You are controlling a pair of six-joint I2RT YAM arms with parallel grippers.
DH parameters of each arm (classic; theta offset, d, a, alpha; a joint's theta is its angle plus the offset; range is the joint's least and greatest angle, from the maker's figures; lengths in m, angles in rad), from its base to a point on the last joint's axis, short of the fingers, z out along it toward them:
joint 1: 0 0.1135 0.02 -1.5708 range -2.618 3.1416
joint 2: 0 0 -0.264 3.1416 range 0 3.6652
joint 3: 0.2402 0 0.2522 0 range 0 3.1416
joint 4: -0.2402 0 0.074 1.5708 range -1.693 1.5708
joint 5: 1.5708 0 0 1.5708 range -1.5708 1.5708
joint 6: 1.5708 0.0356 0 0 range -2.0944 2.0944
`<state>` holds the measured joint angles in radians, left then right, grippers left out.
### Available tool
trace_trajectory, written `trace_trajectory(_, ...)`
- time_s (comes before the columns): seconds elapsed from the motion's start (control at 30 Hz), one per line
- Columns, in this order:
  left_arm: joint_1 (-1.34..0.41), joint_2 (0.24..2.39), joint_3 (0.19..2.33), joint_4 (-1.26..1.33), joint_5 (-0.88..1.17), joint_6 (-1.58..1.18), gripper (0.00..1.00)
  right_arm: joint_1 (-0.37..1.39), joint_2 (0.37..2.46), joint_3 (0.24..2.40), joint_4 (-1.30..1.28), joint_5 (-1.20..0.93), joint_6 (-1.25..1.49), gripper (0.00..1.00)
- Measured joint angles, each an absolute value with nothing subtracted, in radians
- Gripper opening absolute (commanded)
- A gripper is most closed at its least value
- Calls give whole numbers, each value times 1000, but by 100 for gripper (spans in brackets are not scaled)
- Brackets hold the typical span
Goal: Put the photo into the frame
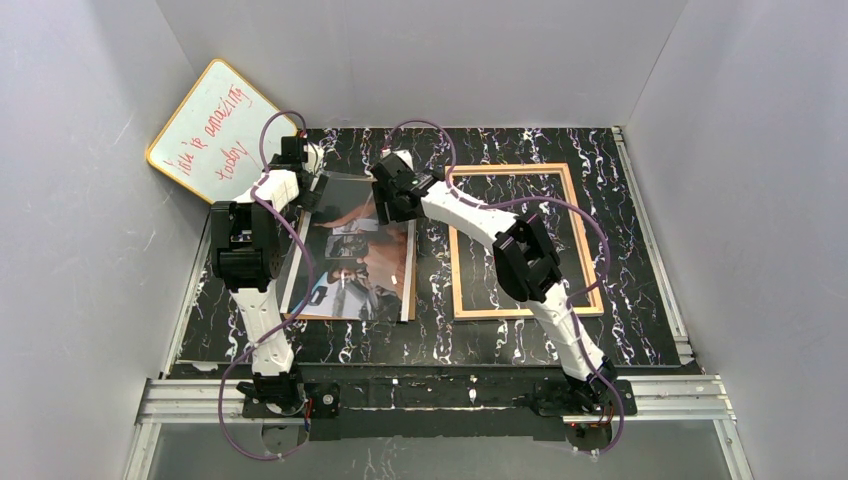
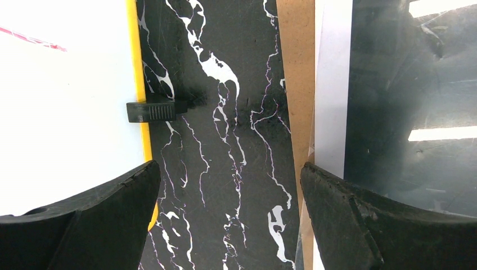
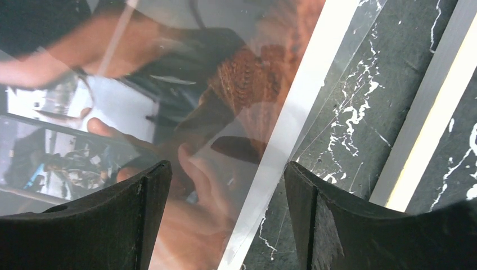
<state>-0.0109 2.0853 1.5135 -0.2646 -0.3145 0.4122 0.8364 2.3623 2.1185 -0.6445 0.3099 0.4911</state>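
Nothing is framed yet. The photo (image 1: pixel 355 262) lies face up on a brown board (image 2: pixel 295 67) toward the table's (image 1: pixel 640 255) left edge. The frame (image 1: pixel 453 275) lies apart to its right, tan back up, empty. The left gripper (image 2: pixel 229 171) and right gripper (image 3: pixel 226 167) hover at the photo's far end, jaws apart, holding nothing.

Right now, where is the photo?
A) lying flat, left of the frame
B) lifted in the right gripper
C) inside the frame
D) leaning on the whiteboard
A: the photo lies flat left of the frame, whose opening shows only bare table.
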Motion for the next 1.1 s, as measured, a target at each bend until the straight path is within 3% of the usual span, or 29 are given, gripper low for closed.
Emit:
trace_trajectory(0.37,-11,2085,1514,-265,-315,412,95,897,2413,2225,-694,456,356,84)
trace_trajectory(0.63,-11,2085,1514,-265,-314,413,95,902,2391,2134,-633,435,355,81)
trace_trajectory(0.93,-12,2084,1511,-264,-314,423,95,748,2152,1686,-266,-9,583,78)
trace_trajectory(1.1,-12,2082,1507,-259,-313,427,95,679,2067,1568,7,-233,735,74)
